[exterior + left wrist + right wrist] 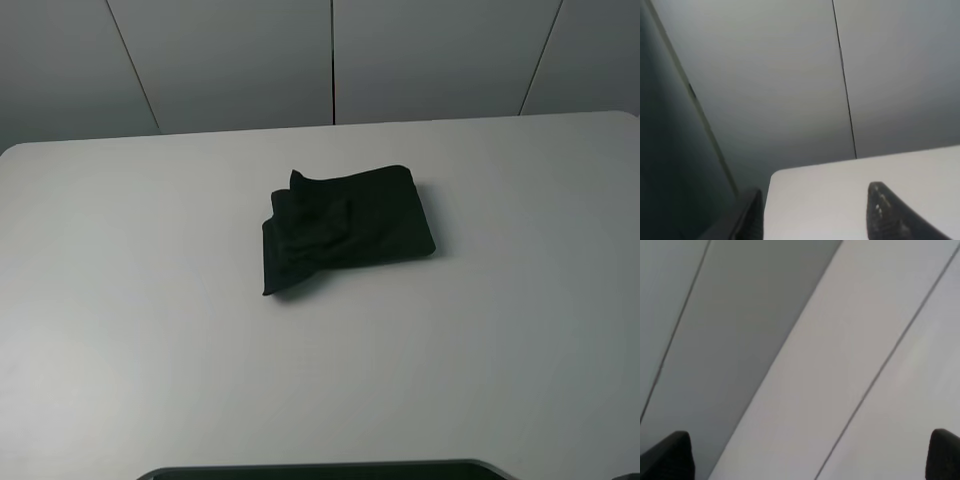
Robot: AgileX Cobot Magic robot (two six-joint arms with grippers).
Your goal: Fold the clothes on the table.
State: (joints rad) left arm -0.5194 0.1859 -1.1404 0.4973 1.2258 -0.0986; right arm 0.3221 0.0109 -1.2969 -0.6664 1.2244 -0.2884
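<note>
The left gripper (812, 212) is parted with nothing between its fingers, above a rounded corner of the table (120, 330). The right gripper (805, 455) is spread wide and empty, facing the wall panels (790, 340). The shirt (345, 230) lies folded in a rumpled bundle mid-table, nearer the far edge.
</note>
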